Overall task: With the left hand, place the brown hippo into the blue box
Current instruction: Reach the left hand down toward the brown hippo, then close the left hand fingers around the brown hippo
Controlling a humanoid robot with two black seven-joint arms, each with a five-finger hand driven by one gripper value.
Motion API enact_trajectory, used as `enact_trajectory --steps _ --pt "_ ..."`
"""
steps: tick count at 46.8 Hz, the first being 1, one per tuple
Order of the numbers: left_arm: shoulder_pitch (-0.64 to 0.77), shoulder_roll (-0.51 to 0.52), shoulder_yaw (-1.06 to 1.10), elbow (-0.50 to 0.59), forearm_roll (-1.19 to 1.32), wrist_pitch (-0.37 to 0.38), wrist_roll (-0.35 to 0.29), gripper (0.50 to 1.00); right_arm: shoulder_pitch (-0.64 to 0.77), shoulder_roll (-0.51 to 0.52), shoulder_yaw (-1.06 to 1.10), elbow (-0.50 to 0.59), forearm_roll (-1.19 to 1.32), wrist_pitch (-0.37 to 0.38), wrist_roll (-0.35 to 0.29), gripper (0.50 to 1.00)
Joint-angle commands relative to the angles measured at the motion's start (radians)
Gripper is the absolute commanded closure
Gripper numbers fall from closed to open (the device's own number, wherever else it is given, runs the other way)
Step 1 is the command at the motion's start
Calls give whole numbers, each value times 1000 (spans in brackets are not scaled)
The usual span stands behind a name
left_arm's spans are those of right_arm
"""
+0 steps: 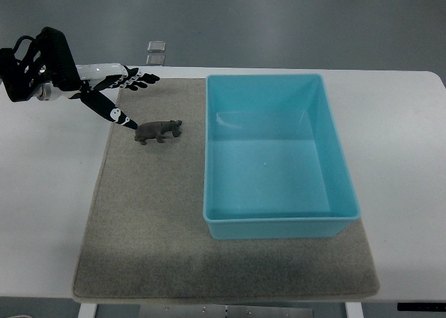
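A small brown hippo stands on the grey mat, just left of the blue box. My left hand reaches in from the upper left with its fingers spread and nothing in them. Its thumb tip hovers right beside the hippo's rear end, while the other fingers point to the right above it. The box holds nothing and sits on the right part of the mat.
The mat lies on a white table. Two small clear squares lie beyond the table's far edge, behind the hand.
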Motion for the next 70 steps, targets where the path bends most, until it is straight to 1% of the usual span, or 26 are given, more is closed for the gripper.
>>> enact_trajectory --steps 1,3,8,11,13,14,17,19,22,34,39,43,46,48,51,54,70 --pt "-1 -1 0 0 45 2 0 564 0 0 0 0 0 1 0 564" --pt "-1 -1 0 1 66 5 0 576 0 0 0 0 0 1 0 564" --pt "-3 -1 0 1 117 35 0 581 0 0 0 0 0 -1 0 564" --pt "-1 -3 0 0 128 41 0 583 0 0 0 0 0 1 0 564" --pt "-3 -3 0 0 129 43 0 600 0 0 0 0 0 -1 0 564" --pt "-3 -3 0 0 132 43 2 600 0 0 0 0 0 1 0 564" --pt "2 -22 0 1 146 44 2 604 0 0 0 0 0 1 0 564" --pt "3 -41 2 3 159 49 2 624 0 0 0 0 0 1 0 564" --pt "5 -61 5 9 178 60 2 639 0 0 0 0 0 1 0 564" --pt "0 -73 85 11 197 150 2 639 0 0 0 0 0 1 0 564" --pt "-1 -75 100 11 197 175 3 641 0 0 0 0 0 1 0 564" --pt "-3 -88 106 12 197 183 5 649 0 0 0 0 0 1 0 564" --pt "-3 -96 108 17 197 183 12 679 0 0 0 0 0 -1 0 564" --pt "-3 -96 108 18 197 183 20 686 0 0 0 0 0 -1 0 564" --pt "-4 -98 108 20 197 183 26 716 0 0 0 0 0 1 0 564" --pt "-4 -101 108 20 197 183 29 722 0 0 0 0 0 1 0 564" --pt "-3 -118 118 29 197 206 31 720 0 0 0 0 0 1 0 564"
